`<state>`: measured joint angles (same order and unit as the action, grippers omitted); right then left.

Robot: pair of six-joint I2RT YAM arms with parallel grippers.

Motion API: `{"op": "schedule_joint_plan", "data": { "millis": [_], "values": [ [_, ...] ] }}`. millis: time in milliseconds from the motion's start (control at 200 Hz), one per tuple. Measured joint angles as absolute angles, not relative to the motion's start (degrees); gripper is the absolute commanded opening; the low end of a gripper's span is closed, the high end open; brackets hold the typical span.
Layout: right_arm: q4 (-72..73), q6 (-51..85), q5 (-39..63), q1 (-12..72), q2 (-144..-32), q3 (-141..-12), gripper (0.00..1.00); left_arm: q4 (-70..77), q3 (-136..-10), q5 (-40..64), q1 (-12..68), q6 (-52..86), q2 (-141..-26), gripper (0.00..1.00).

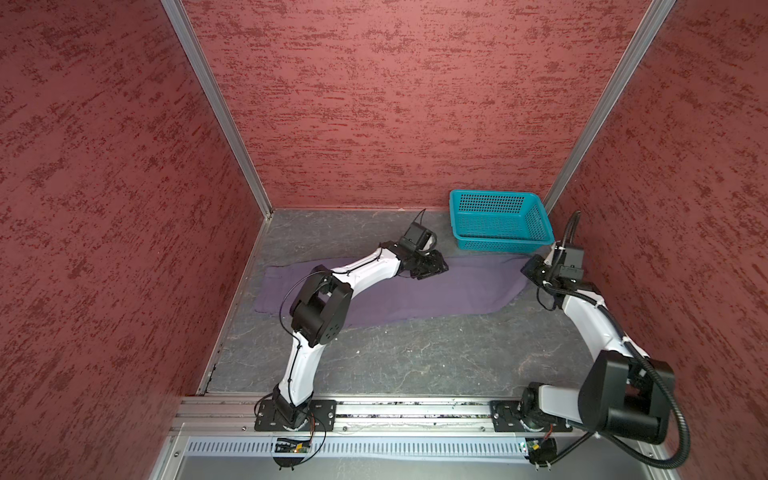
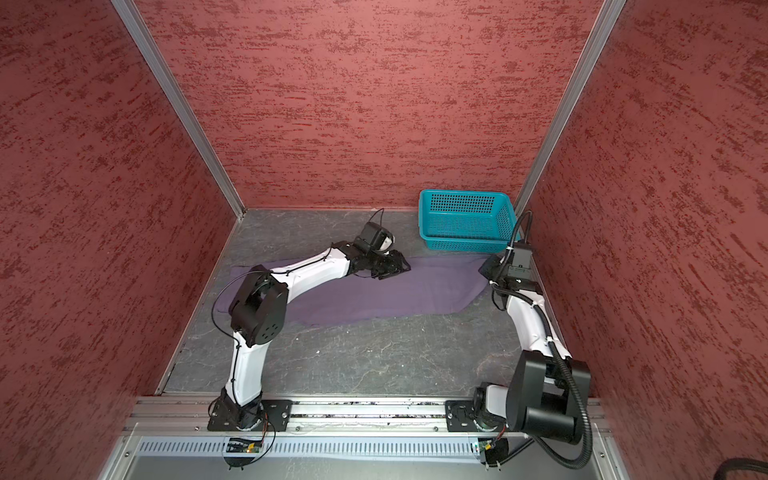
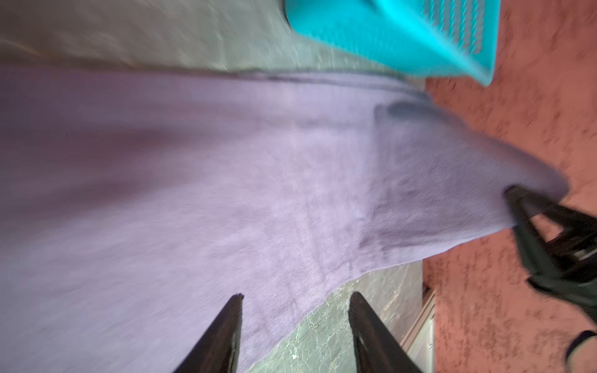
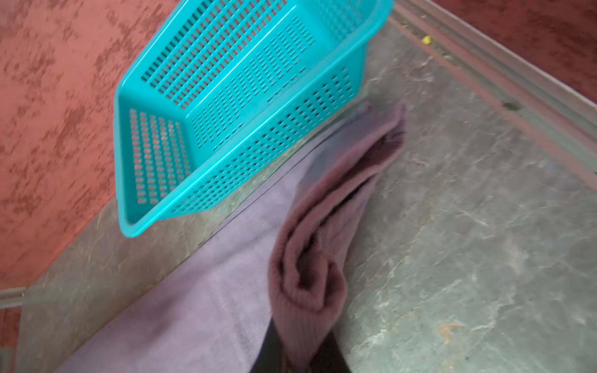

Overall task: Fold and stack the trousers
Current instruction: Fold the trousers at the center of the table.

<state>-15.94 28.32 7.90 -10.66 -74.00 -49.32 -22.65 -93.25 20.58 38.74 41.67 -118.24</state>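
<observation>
Three red textured walls [image 1: 415, 104] enclose one grey marbled bench [image 1: 415, 353]. One pair of dusty-purple trousers [image 1: 457, 291] lies stretched across the bench from near the left wall to the right wall. Two arms [image 1: 365, 270] reach over it. A single teal perforated basket [image 1: 498, 195] stands in the back right corner, just beside the trousers' far edge. The left pincer [image 3: 295, 306] is low over the middle of the trousers, jaws spread, though contact with the cloth cannot be told. The right pincer [image 3: 512, 193] is pressed together, pinching the trousers' bunched, lifted right end.

Purple trousers [image 1: 457, 291], waistband [image 4: 310, 258] seemingly maroon
</observation>
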Motion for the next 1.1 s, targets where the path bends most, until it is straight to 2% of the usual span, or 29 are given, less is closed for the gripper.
{"op": "schedule_joint_plan", "data": {
  "millis": [276, 501, 791, 1072, 1102],
  "values": [
    [-15.2, 26.8, 4.8, 4.1, -74.9, -49.3, 0.0, -20.5, -78.2, 19.2, 31.3, 44.2, -107.6, 0.53],
    [-14.9, 25.8, 1.8, 16.5, -80.9, -50.8, 0.0, -20.8, -70.0, 17.5, 26.6, 44.8, -103.4, 0.53],
    [-14.9, 21.9, -1.2, 30.2, -91.1, -57.2, 0.0, -21.2, -68.3, 16.0, 25.3, 44.8, -101.2, 0.52],
    [-15.3, 19.0, -2.5, 37.2, -96.4, -58.0, 0.0, -21.4, -68.0, 15.9, 25.4, 44.8, -101.2, 0.55],
    [-15.4, 18.8, -2.5, 37.5, -97.1, -58.1, 0.12, -21.4, -67.8, 15.9, 25.4, 44.8, -101.2, 0.58]
  ]
}}
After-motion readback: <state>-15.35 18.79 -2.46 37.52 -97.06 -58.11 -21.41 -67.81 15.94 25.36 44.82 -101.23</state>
